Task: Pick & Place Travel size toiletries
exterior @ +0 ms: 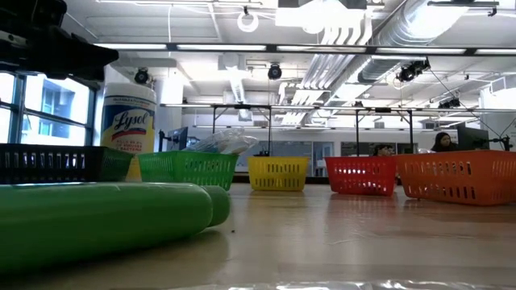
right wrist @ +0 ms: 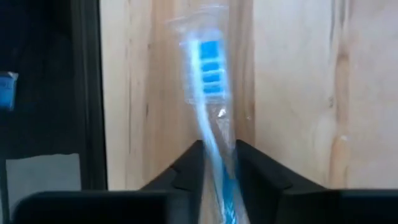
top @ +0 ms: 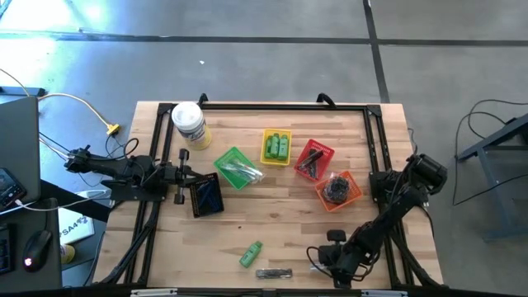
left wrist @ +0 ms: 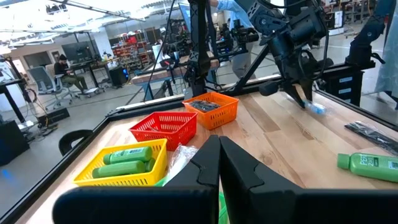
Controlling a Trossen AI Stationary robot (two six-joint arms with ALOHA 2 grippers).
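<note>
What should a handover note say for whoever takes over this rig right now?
Right gripper: low at the table's near edge, jaws closing around a clear-wrapped blue toothbrush; grip not confirmed.
Left gripper: shut, empty, waiting at the left side.
Done: green bottles in the yellow basket, clear-wrapped pieces in the green basket, dark items in the red basket and orange basket.
Left: the toothbrush, one loose green bottle and a dark wrapped piece on the table.
</note>
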